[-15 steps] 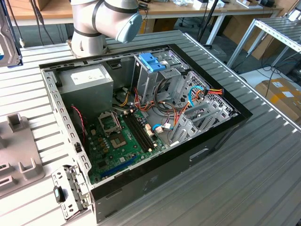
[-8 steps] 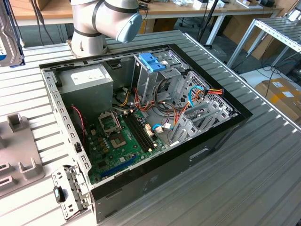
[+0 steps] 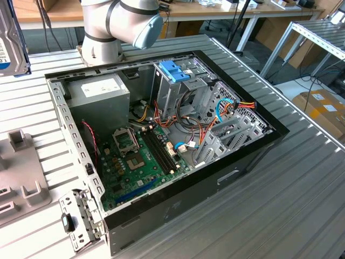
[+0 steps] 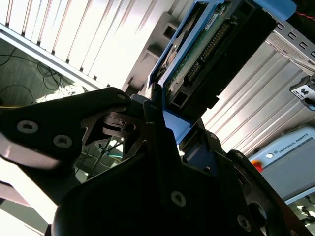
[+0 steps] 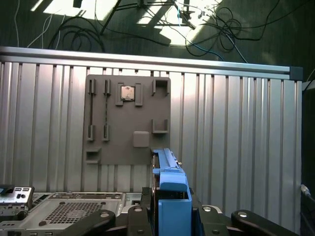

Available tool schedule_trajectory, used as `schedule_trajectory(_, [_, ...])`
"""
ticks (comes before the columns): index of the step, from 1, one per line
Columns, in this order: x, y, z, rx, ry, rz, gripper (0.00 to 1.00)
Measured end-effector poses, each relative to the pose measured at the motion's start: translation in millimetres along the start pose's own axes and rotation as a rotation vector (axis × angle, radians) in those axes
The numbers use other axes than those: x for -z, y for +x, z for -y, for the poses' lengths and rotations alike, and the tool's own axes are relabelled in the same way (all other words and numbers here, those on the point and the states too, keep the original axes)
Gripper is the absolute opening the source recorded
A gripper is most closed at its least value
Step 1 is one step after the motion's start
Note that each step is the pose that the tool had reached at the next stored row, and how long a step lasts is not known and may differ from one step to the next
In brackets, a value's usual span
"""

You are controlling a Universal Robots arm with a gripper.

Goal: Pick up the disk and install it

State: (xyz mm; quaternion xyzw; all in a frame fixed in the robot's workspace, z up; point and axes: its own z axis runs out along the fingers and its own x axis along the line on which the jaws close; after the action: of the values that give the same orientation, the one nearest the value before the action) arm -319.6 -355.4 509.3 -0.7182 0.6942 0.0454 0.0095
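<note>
One risk noted: disk [image 4: 206,54] was gripped by carrier end only, so long overhang could pivot or slip in transit. Carrier could also snag cables [image 3: 194,127] beside drive cage [image 3: 164,100] in computer case [image 3: 215,178]. Gripper [image 4: 177,129] was clenched on disk, jaws part open. Disk hung clear above slatted table [image 5: 246,137], near grey fixture plate [image 5: 128,108], toward table edge at exterior view's left.
</note>
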Motion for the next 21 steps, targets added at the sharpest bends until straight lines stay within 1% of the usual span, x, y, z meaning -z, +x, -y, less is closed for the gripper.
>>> schedule_trajectory(11, [0.3,0.2,6.5,0.000,0.0000,0.0000,0.37])
schedule_trajectory(21, [0.4,0.4,10.9,0.000,0.0000,0.0000,0.37])
